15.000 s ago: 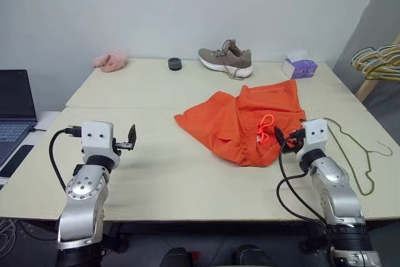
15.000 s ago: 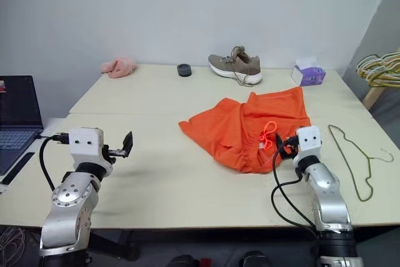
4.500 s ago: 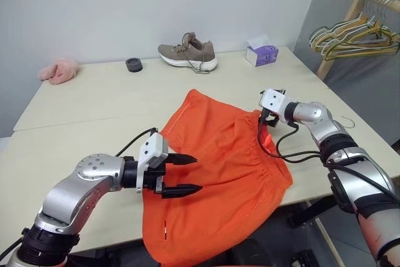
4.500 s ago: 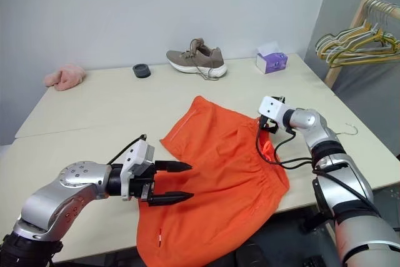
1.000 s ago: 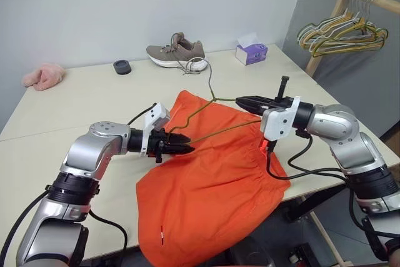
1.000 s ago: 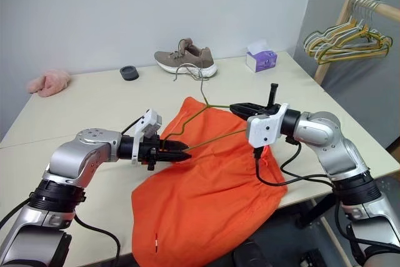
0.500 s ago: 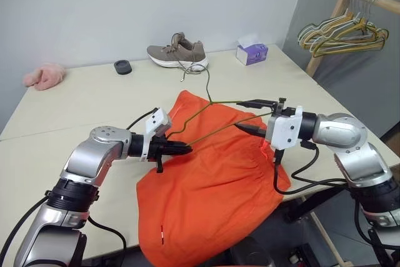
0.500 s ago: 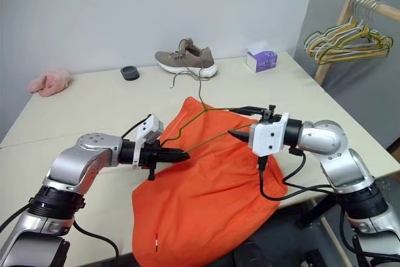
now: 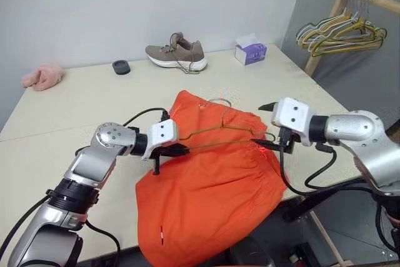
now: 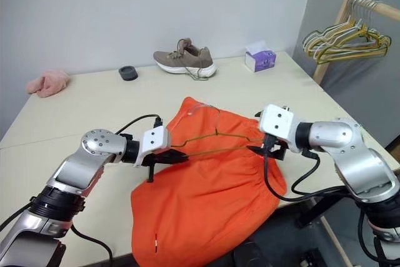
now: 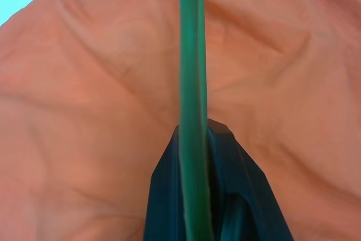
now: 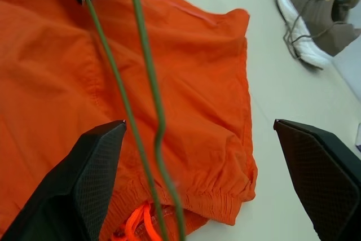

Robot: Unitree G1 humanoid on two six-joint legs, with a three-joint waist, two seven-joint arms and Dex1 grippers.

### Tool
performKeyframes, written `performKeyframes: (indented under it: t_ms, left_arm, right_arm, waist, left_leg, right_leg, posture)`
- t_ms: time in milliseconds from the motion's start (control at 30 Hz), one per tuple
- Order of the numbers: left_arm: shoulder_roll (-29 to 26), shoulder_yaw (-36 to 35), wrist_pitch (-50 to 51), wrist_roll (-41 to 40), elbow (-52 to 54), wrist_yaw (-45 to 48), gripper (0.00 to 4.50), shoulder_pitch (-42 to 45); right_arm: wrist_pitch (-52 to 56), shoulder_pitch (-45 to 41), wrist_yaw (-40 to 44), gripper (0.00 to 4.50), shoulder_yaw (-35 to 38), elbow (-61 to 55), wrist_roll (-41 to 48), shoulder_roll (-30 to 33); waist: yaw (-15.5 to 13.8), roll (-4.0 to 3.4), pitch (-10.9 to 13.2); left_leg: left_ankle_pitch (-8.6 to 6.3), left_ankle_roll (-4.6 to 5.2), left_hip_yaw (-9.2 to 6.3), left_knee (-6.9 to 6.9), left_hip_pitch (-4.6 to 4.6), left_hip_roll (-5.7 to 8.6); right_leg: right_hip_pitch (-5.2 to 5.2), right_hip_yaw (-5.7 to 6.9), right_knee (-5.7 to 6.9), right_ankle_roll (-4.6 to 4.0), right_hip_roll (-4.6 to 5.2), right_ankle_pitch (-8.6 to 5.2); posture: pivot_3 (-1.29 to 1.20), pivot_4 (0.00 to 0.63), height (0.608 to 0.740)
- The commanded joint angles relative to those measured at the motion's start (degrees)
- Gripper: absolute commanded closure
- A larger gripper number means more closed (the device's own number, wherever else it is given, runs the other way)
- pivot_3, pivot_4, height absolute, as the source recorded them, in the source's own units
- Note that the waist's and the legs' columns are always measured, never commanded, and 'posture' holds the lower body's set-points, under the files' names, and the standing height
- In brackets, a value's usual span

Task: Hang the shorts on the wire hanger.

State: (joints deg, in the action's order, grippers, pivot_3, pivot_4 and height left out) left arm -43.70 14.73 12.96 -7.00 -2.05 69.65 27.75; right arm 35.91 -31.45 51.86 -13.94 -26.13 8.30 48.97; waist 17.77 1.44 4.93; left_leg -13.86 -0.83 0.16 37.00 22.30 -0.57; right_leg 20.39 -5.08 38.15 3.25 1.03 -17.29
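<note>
Shorts [image 9: 212,179], one wire hanger [image 9: 222,130], one shoe [image 9: 175,50]

Illumination is even, diffuse and bright in the head views; shadows under the shorts [image 9: 212,186] are soft. No glare is present. The left wrist view is blurred at close range, rendering the wire hanger [image 11: 193,111] as a soft green band. The right wrist view is sharper, with its fingers [image 12: 84,184] in fair focus.
</note>
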Motion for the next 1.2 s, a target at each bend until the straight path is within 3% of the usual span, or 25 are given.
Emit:
performKeyframes:
  t_ms: [33, 167, 267, 633, 1033, 1200]
  left_arm:
    - [-0.4, -0.4, -2.5, 0.9, 1.7, 0.2, 4.5, 0.1]
    - [0.0, -0.4, -3.5, 1.2, 1.4, 0.1, 4.5, -0.3]
    - [0.2, -0.5, -4.0, 1.3, 1.4, 0.0, 4.5, -0.6]
    - [1.0, -1.4, -1.9, -0.2, 3.0, -0.5, 4.5, -1.5]
    - [5.3, -7.0, 3.4, -6.9, 1.3, -0.5, 4.5, -0.8]
    - [6.3, -9.9, 7.1, -11.7, 1.7, -1.1, 3.15, -0.1]
  right_arm:
    - [2.6, -2.9, 4.0, 0.03, -4.4, 0.5, -0.8, 0.6]
    - [5.5, -4.4, 6.6, 0.03, -8.2, 1.6, -1.0, -0.1]
    - [6.3, -5.3, 7.1, 0.59, -11.4, 3.7, -2.0, -1.7]
    - [6.1, -5.0, 7.6, 4.46, -12.4, 6.2, -4.1, -2.7]
    - [5.6, -3.0, 8.9, 4.46, -6.7, 3.8, -2.5, 0.9]
    - [6.3, -1.2, 9.0, 4.5, -2.2, 2.8, -1.2, 3.8]
  waist:
    - [0.0, 0.0, 0.0]
    - [-0.1, -0.01, 0.0]
    - [-0.1, 0.02, 0.0]
    - [0.0, 0.02, 0.0]
    - [-0.1, 0.01, 0.0]
    - [-0.1, 0.02, 0.0]
  left_leg:
    - [0.0, 0.0, -0.01, 0.0, 0.06, 0.0]
    - [0.0, 0.0, -0.05, 0.04, 0.47, 0.01]
    - [0.0, 0.0, 0.01, 0.12, 0.73, 0.1]
    - [0.03, -0.02, 0.01, 0.23, 0.64, 0.08]
    - [0.03, -0.02, -0.03, 0.26, 0.66, 0.07]
    - [0.03, -0.02, -0.05, 0.3, 0.67, 0.06]
  right_leg:
    - [0.04, 0.02, 0.0, 0.0, 0.0, 0.0]
    - [0.42, 0.06, 0.04, -0.15, 0.01, 0.1]
    - [0.89, -0.01, 0.48, -0.04, 0.07, 0.04]
    - [0.95, -0.03, 0.84, 0.0, 0.02, 0.0]
    - [0.94, 0.0, 0.86, 0.0, 0.02, 0.0]
    - [0.93, 0.03, 0.87, 0.0, 0.02, 0.0]
  posture:
    - [-0.32, 0.051, 0.74]
    - [-0.31, 0.052, 0.74]
    - [-0.31, 0.052, 0.74]
    - [-0.3, 0.052, 0.74]
    - [-0.31, 0.043, 0.74]
    - [-0.32, 0.039, 0.74]
